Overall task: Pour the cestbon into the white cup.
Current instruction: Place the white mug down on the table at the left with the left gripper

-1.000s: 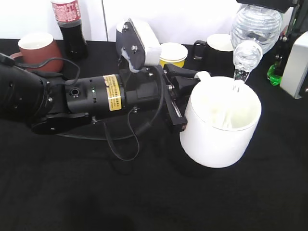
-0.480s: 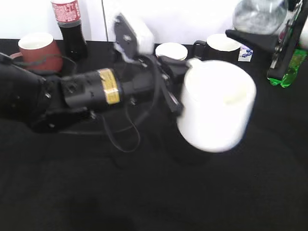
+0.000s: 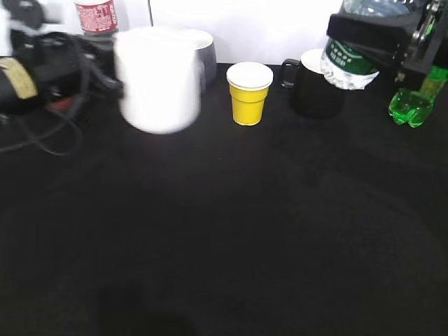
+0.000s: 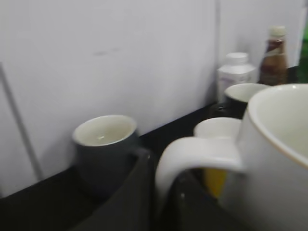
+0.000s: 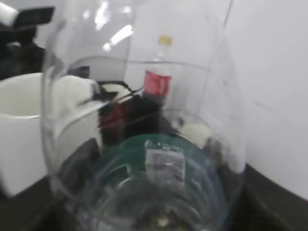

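Note:
The white cup [image 3: 157, 80], a big white mug, is blurred at the back left and hangs from its handle in my left gripper [image 3: 112, 77]. In the left wrist view the dark fingers [image 4: 132, 192] close on both sides of the white loop handle [image 4: 192, 151], with the cup's body [image 4: 276, 159] to the right. My right gripper [image 3: 364, 31] is shut on the cestbon [image 3: 348, 61], whose green label shows at the top right, above the black mug. The clear bottle [image 5: 144, 144] fills the right wrist view and hides the fingers; the white cup [image 5: 29, 130] shows at its left.
A small yellow cup [image 3: 250, 91] stands at the back centre, a black mug [image 3: 315, 87] to its right, a grey mug [image 3: 204, 59] behind the white cup. A cola bottle [image 3: 94, 15] stands back left, a bright green bottle [image 3: 409, 105] far right. White wall behind.
My left arm has swung the white cup from the centre right to the back left. The cestbon has left its pouring tilt and turned upright at the top right.

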Motion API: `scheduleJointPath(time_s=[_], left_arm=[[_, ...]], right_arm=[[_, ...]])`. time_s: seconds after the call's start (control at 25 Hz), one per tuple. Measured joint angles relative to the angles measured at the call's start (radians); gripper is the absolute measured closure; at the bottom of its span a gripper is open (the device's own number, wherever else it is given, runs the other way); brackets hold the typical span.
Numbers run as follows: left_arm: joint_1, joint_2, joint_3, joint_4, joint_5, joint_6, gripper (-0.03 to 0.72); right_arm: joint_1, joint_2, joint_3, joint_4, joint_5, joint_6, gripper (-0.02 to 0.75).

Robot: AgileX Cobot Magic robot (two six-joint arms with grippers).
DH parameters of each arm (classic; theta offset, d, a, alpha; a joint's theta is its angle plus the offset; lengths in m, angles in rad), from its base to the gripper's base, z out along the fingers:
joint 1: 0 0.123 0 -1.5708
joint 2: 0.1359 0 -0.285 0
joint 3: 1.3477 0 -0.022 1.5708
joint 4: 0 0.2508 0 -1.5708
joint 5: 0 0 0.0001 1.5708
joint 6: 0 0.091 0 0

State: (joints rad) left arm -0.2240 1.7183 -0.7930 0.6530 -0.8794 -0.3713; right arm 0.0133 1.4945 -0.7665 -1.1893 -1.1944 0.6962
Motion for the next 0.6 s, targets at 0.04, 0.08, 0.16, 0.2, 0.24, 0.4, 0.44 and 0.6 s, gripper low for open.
scheduleJointPath(time_s=[0.04, 0.08, 0.16, 0.2, 0.24, 0.4, 0.44, 0.6], left_arm=[[0.02, 0.0, 0.0, -0.024, 0.005, 0.023, 0.651], [0.033, 0.002, 0.0, -0.061, 0.019, 0.07, 0.651], [0.038, 0.05, 0.0, -0.174, -0.004, 0.133, 0.651], [0.038, 0.088, 0.0, -0.224, -0.041, 0.161, 0.651], [0.038, 0.128, 0.0, -0.272, -0.079, 0.176, 0.651], [0.038, 0.3, -0.018, -0.425, -0.227, 0.249, 0.651], [0.038, 0.349, -0.049, -0.44, -0.24, 0.258, 0.651], [0.008, 0.501, -0.237, -0.449, -0.25, 0.262, 0.651]], right_arm=[[0.0, 0.0, 0.0, 0.012, 0.0, 0.0, 0.248], [0.0, 0.0, 0.0, 0.023, 0.0, 0.0, 0.248], [0.0, 0.0, 0.0, 0.026, -0.001, 0.0, 0.248], [0.0, 0.0, 0.0, 0.029, -0.001, 0.0, 0.248], [0.0, 0.0, 0.0, 0.031, -0.001, 0.0, 0.248], [0.0, 0.0, 0.0, 0.032, -0.001, 0.002, 0.248], [0.0, 0.0, 0.0, 0.034, -0.001, 0.003, 0.248], [0.0, 0.0, 0.0, 0.034, 0.0, 0.003, 0.248]])
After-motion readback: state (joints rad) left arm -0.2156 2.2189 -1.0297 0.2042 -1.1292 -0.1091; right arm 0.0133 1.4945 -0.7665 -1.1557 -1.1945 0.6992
